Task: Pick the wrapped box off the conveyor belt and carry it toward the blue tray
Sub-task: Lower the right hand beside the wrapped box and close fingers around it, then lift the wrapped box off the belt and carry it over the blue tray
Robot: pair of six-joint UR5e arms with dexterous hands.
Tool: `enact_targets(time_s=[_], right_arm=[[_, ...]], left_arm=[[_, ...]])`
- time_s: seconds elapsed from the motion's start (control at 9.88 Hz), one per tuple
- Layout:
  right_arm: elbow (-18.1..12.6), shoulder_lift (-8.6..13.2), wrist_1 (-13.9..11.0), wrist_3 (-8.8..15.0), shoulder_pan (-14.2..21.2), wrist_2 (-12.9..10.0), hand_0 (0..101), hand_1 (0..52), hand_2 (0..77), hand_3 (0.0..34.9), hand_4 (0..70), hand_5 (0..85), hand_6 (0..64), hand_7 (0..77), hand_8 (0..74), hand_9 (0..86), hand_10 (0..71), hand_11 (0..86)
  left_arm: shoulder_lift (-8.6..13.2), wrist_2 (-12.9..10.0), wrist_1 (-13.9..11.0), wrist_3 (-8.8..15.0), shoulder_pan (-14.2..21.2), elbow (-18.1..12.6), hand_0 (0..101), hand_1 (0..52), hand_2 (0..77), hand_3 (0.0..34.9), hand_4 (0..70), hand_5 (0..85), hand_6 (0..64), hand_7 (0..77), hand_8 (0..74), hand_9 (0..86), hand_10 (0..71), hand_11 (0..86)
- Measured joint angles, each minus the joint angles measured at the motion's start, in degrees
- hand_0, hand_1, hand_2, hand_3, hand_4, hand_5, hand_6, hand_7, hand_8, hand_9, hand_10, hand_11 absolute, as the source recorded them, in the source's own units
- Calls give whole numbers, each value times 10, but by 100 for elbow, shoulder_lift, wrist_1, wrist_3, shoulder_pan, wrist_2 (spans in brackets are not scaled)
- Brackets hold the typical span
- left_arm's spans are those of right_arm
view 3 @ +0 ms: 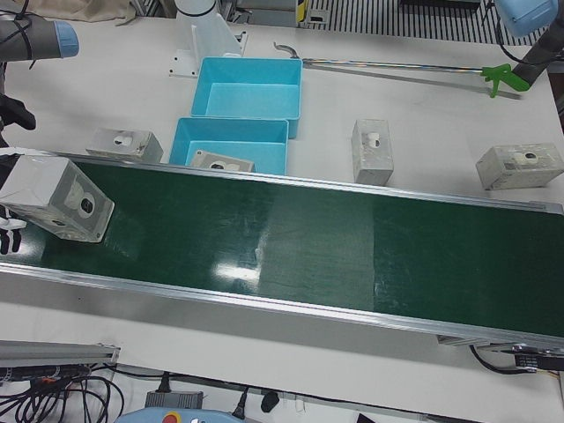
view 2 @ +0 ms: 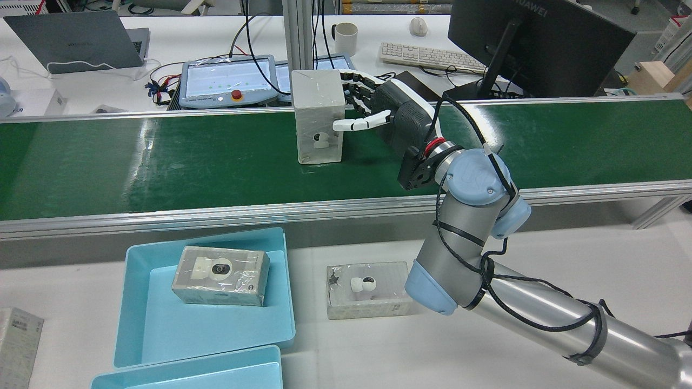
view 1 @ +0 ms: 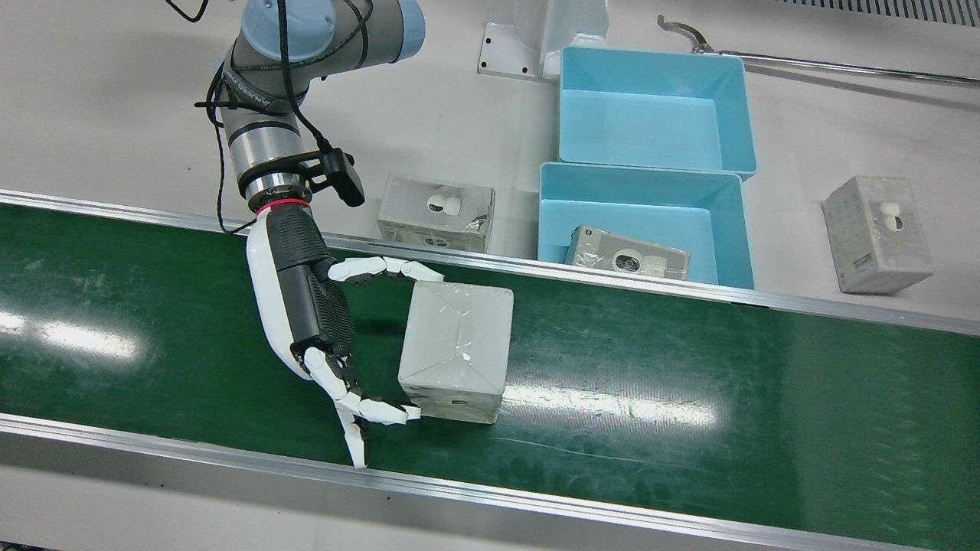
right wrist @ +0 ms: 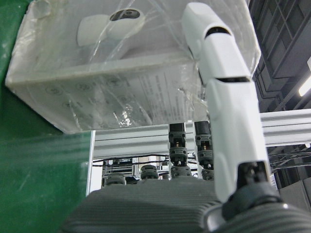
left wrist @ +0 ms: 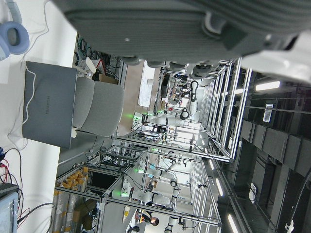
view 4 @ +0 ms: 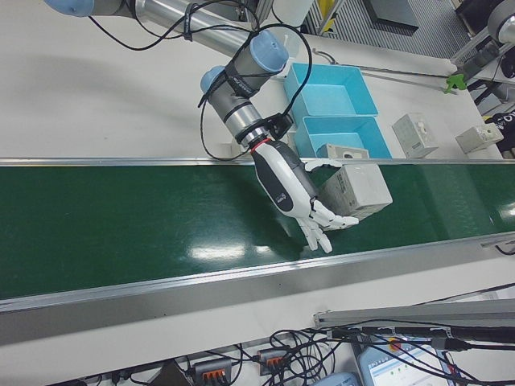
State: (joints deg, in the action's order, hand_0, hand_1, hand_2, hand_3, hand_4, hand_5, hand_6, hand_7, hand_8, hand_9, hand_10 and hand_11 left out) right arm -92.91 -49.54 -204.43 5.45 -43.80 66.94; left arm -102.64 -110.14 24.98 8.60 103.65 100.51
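Note:
The wrapped box (view 1: 457, 352), white under clear film with a small camera printed on one side, stands on end on the green conveyor belt (view 1: 689, 383). My right hand (view 1: 306, 306) is half closed around it, with fingers (view 1: 387, 268) on the side toward the trays and others at its outer lower edge. In the rear view the box (view 2: 319, 116) is upright with the right hand (view 2: 389, 113) to its right. The right hand view has a finger (right wrist: 223, 97) pressed on the film of the box (right wrist: 121, 73). Only the palm of my left hand (left wrist: 194, 24) shows.
Two blue trays sit beyond the belt: the near tray (view 1: 635, 218) holds another wrapped box (view 1: 628, 260), the far tray (view 1: 651, 115) holds nothing. More wrapped boxes lie on the table (view 1: 436, 210) (view 1: 878, 233). A reaching tool (view 1: 804, 65) lies at the back.

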Motion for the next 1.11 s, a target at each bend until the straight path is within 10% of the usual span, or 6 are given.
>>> enact_targets(time_s=[0.51, 0.81, 1.01, 1.11], right_arm=[[511, 562, -2, 19, 117, -47, 540, 224, 218, 169, 180, 207, 87, 289, 16, 49, 0, 16], [388, 630, -167, 15, 201, -65, 602, 207, 273, 200, 295, 295, 169, 376, 158, 185, 71, 16], [-73, 587, -651, 18, 210, -173, 606, 180, 289, 182, 333, 305, 202, 398, 251, 278, 136, 22], [-399, 571, -865, 27, 211, -225, 536, 71, 349, 91, 404, 316, 240, 442, 365, 365, 300, 218]], left_arm=[[0, 0, 0, 0, 0, 0, 0, 0, 5, 0, 0, 5, 0, 5, 5, 0, 5, 5], [0, 0, 0, 0, 0, 0, 0, 0, 11, 0, 0, 5, 0, 5, 5, 0, 0, 0], [0, 0, 0, 0, 0, 0, 0, 0, 5, 0, 0, 5, 0, 5, 5, 0, 5, 5], [0, 0, 0, 0, 0, 0, 0, 0, 11, 0, 0, 11, 0, 5, 5, 0, 5, 5]])
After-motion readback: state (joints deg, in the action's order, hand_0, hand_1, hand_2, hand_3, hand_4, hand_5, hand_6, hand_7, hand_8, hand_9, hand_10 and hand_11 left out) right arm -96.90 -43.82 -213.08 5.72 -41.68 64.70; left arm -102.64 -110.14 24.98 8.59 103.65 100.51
